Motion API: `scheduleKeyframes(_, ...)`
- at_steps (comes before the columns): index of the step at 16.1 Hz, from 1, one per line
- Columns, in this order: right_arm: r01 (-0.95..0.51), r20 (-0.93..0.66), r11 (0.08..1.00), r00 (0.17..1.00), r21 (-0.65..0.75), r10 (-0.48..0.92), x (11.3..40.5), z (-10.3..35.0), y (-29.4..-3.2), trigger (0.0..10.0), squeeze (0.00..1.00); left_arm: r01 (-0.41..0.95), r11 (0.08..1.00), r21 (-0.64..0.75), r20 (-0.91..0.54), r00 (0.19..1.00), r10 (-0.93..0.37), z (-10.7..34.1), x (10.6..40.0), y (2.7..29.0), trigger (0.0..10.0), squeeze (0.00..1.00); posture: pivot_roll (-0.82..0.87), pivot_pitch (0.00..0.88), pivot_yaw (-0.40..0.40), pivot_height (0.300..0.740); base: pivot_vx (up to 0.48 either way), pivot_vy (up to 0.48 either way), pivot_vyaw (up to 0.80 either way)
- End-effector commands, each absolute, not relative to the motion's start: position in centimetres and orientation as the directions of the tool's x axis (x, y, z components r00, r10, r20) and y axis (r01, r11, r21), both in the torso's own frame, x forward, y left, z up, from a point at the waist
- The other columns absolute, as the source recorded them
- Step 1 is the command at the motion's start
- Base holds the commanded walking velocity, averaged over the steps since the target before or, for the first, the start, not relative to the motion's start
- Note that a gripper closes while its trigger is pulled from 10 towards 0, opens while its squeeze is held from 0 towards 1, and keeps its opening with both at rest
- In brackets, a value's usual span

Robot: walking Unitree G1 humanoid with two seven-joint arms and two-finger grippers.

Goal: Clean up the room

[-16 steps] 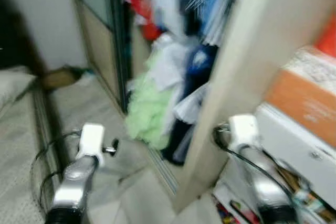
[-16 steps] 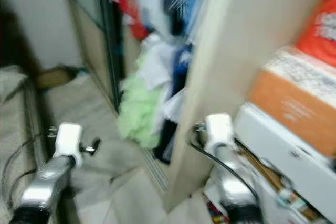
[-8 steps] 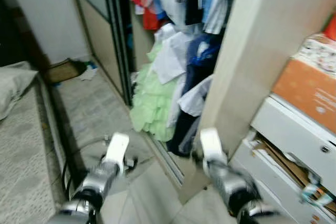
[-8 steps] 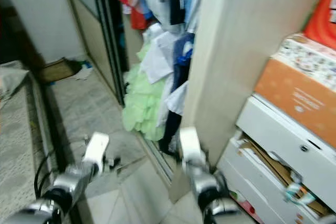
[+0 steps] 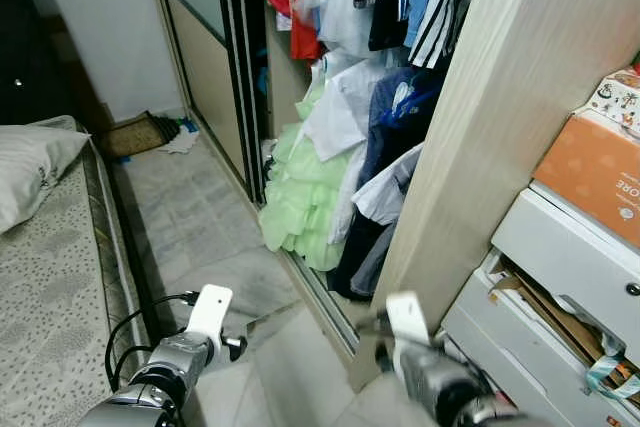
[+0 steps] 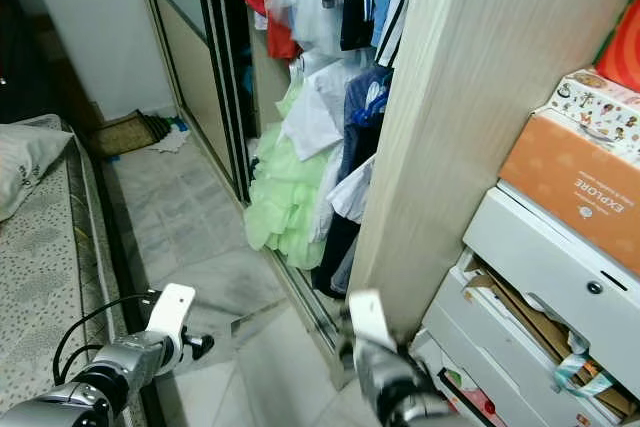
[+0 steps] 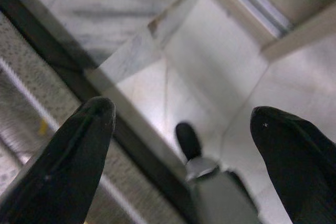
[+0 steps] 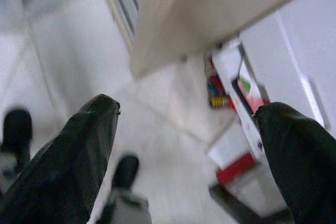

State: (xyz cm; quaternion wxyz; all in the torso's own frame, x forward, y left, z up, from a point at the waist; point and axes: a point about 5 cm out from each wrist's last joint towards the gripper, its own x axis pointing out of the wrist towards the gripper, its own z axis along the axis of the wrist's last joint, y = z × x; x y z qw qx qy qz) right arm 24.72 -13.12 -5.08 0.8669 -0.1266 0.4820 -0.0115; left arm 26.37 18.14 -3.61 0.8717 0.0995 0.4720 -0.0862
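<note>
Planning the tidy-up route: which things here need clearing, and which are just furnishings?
To clear:
- clothes spilling from wardrobe
- white scrap on floor
- stuffed open drawer

Furnishings:
- bed
- pillow
- orange box
- brown mat

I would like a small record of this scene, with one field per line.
place: bedroom, at an open wardrobe
wardrobe contents: hanging clothes, with a light green ruffled garment reaching down to the floor
robot's left: bed with speckled mattress and pillow
robot's right: white drawers, orange cardboard box on top
left gripper: open, empty, above the floor
right gripper: open, empty, above the floor
</note>
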Motion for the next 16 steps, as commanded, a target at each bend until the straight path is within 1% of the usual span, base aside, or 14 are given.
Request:
scheduleKeyframes(1,-0.102,-0.85,0.958,0.493,-0.27,-0.187,23.8,-5.6,-13.8,10.0,0.0,0.3,0.949,0.098,-0.875,0.48,-0.061,-4.3,25.5,17.9,10.0,0.0,-0.05,0.0,-0.033,0.74,0.0,0.0,0.0)
scheduleKeyframes(2,-0.097,-0.853,0.96,0.488,-0.262,-0.184,23.8,-5.7,-13.8,10.0,0.0,0.323,0.94,0.108,-0.891,0.452,-0.053,-4.7,24.9,17.9,10.0,0.0,-0.05,0.0,-0.031,0.74,0.0,0.0,0.0)
scheduleKeyframes(4,-0.102,-0.87,0.969,0.468,-0.227,-0.155,23.4,-6.0,-13.5,10.0,0.0,0.315,0.941,0.122,-0.911,0.413,-0.02,-5.2,24.0,18.4,10.0,0.0,-0.06,0.0,-0.031,0.74,0.0,0.0,0.0)
scheduleKeyframes(6,-0.118,-0.881,0.978,0.464,-0.171,-0.098,23.3,-6.0,-13.0,10.0,0.0,0.225,0.968,0.114,-0.913,0.408,0.013,-5.4,23.6,19.1,10.0,0.0,-0.06,0.0,-0.034,0.74,0.0,0.0,0.0)
scheduleKeyframes(7,-0.132,-0.878,0.976,0.469,-0.174,-0.094,23.4,-6.0,-13.0,10.0,0.0,0.208,0.972,0.112,-0.912,0.411,0.017,-5.3,23.7,19.2,10.0,0.0,-0.06,0.0,-0.037,0.74,0.0,0.0,0.0)
scheduleKeyframes(9,-0.164,-0.867,0.969,0.492,-0.183,-0.081,23.9,-5.7,-12.8,10.0,0.0,0.203,0.972,0.114,-0.908,0.419,0.019,-5.2,23.9,19.2,10.0,0.0,-0.05,0.0,-0.039,0.74,0.0,0.0,0.73)
scheduleKeyframes(13,-0.172,-0.86,0.97,0.506,-0.171,-0.062,24.4,-5.3,-12.4,10.0,0.0,0.198,0.972,0.126,-0.902,0.43,0.029,-4.9,24.3,19.3,10.0,0.0,-0.05,0.0,-0.036,0.74,0.0,0.0,0.8)
scheduleKeyframes(16,-0.193,-0.852,0.965,0.521,-0.175,-0.051,24.8,-5.1,-12.2,10.0,0.0,0.197,0.971,0.135,-0.89,0.454,0.032,-4.7,24.7,19.3,10.0,0.0,-0.05,0.0,-0.036,0.74,0.0,0.0,0.8)
